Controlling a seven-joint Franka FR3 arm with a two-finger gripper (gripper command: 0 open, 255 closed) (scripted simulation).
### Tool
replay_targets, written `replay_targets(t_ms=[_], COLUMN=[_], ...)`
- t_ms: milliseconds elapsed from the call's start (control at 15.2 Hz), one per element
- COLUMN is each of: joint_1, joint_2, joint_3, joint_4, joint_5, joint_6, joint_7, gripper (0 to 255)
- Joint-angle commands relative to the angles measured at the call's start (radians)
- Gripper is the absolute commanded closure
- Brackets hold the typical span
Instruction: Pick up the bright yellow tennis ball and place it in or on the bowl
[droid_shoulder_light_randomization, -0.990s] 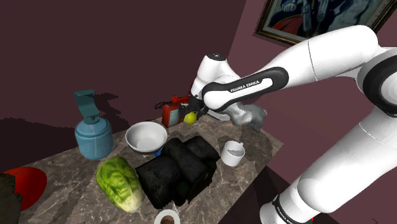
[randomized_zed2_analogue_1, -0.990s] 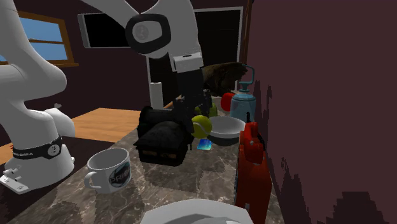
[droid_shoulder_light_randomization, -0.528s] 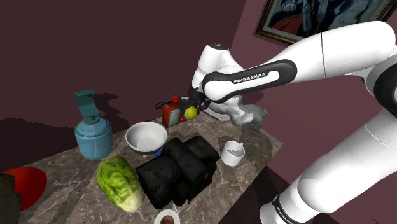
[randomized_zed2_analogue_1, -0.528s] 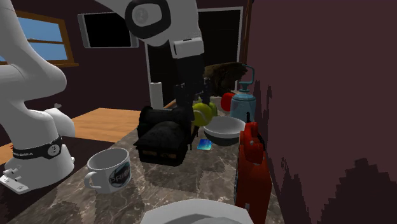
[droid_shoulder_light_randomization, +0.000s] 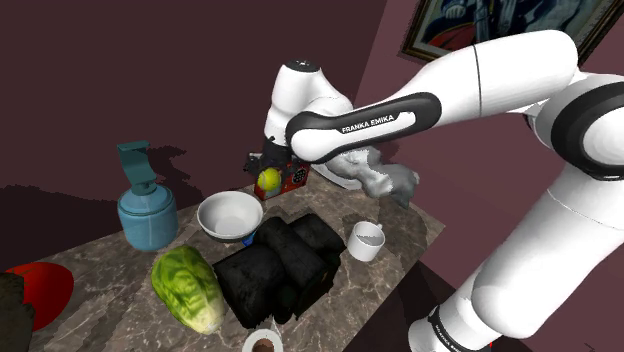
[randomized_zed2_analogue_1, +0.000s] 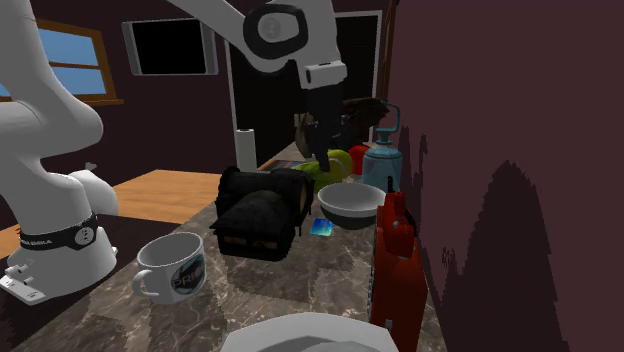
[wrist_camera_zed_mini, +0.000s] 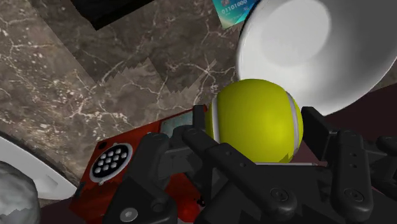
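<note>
So the all-black two-finger gripper (wrist_camera_zed_mini: 256, 137) is clamped on the bright yellow tennis ball with white seams (wrist_camera_zed_mini: 254, 118), a finger (wrist_camera_zed_mini: 188, 143) on each side, both pressed right up against it. The ball's up in the air, off the counter. It hangs just above and beside the rim of the round white bowl (droid_shoulder_light_randomization: 222, 230), on the side toward the shoulder view's right. From the wrist camera the ball overlaps the bowl's edge.

Right under the hand there's a red telephone with a grey keypad (wrist_camera_zed_mini: 118, 167) lying on the dark brown marbled countertop (wrist_camera_zed_mini: 95, 76), near the bowl. A little blue card (wrist_camera_zed_mini: 232, 9) pokes out beside the bowl too.

Further out in the shoulder view:
- A bulky black boxy thing (droid_shoulder_light_randomization: 280, 265) sits just in front of the bowl.
- A white mug (droid_shoulder_light_randomization: 366, 240) is to its right.
- A green head of lettuce (droid_shoulder_light_randomization: 188, 288) is to its left, touching it as far as I can tell.
- A teal jug with a pump-style top (droid_shoulder_light_randomization: 148, 215) stands left of the bowl.
- A rounded red object (droid_shoulder_light_randomization: 40, 292) is way off at the far left edge of the counter.
</note>
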Motion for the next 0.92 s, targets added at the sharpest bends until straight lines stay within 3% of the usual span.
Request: replay_targets(t_ms=[0,396,858], joint_1=[0.031,0.127,0.135], joint_2=[0.049,0.200,0.241], joint_3=[0.019,0.042,0.028], joint_4=[0.061,0.259,0.217], joint_5=[-0.035,-0.125,-0.160], joint_6=[-0.025,-0.109,-0.033], joint_7=[0.066,0.204,0.235], gripper=[255,255,255])
